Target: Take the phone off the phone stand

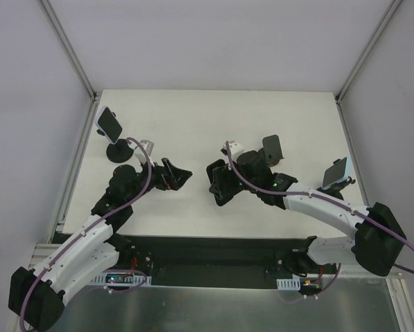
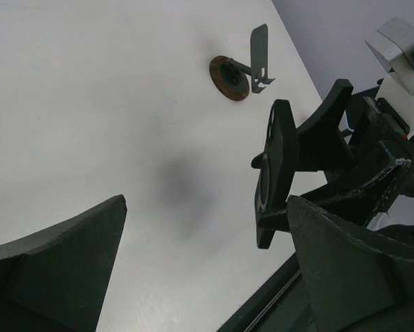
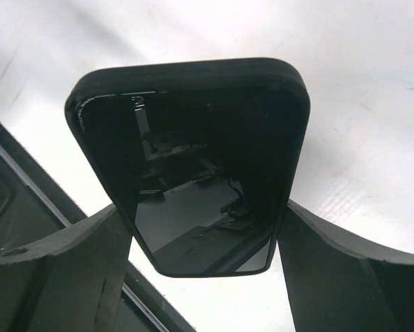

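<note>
At mid-table, the right gripper (image 1: 217, 182) clamps a black phone (image 3: 193, 166) by its edges; the left gripper (image 1: 176, 174) gapes wide.

Soft, even light from above washes the white counter (image 1: 262, 117) in our overhead view, leaving only faint shadows beneath the arms (image 1: 89, 238). From the left wrist we see a blurred grey shadow (image 2: 183, 188) mid-counter and dark, out-of-focus fingers (image 2: 61, 270) in the foreground. At the right wrist, the glossy phone (image 3: 193, 166) screen mirrors the rig, while the counter behind it burns nearly to white.
</note>
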